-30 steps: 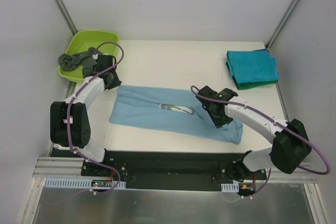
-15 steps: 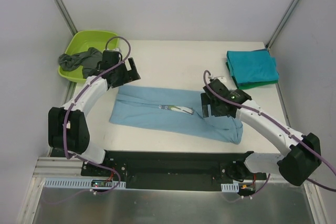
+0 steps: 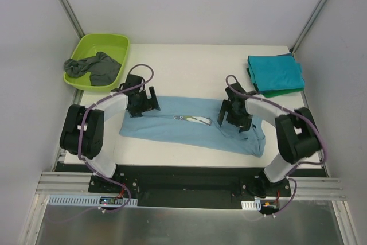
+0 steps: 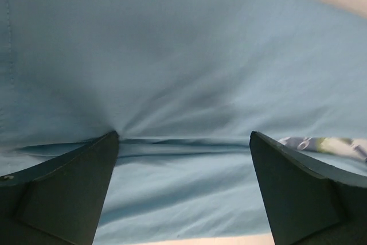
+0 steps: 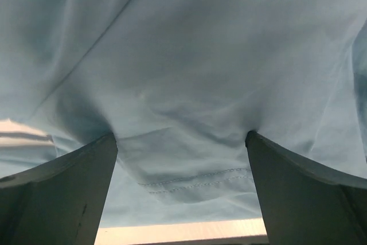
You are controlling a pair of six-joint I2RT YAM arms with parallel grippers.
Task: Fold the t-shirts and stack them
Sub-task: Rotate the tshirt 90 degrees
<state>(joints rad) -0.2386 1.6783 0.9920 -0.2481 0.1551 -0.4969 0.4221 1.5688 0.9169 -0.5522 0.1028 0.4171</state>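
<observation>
A light blue t-shirt [image 3: 172,123], folded into a long band, lies across the middle of the table, with its white print [image 3: 194,120] showing at the fold. My left gripper [image 3: 143,105] is open, its fingertips [image 4: 109,142] pressing down on the shirt's left end [image 4: 183,55]. My right gripper [image 3: 233,117] is open too, fingertips [image 5: 252,142] resting on the cloth [image 5: 189,73] near the right end, over a stitched hem [image 5: 195,183]. Teal and green t-shirts [image 3: 275,73] sit folded in a stack at the far right. A dark grey t-shirt [image 3: 94,67] hangs crumpled over the tub.
A lime-green plastic tub [image 3: 97,55] stands at the far left corner. Metal frame posts [image 3: 66,4] rise at both back corners. The table's near edge [image 3: 189,162] runs just below the blue shirt, with the black base rail [image 3: 183,179] in front of it.
Both grippers have opened. The left one swung from beside the tub down onto the shirt's left end. The right one shifted back and settled on the cloth near the right end.
</observation>
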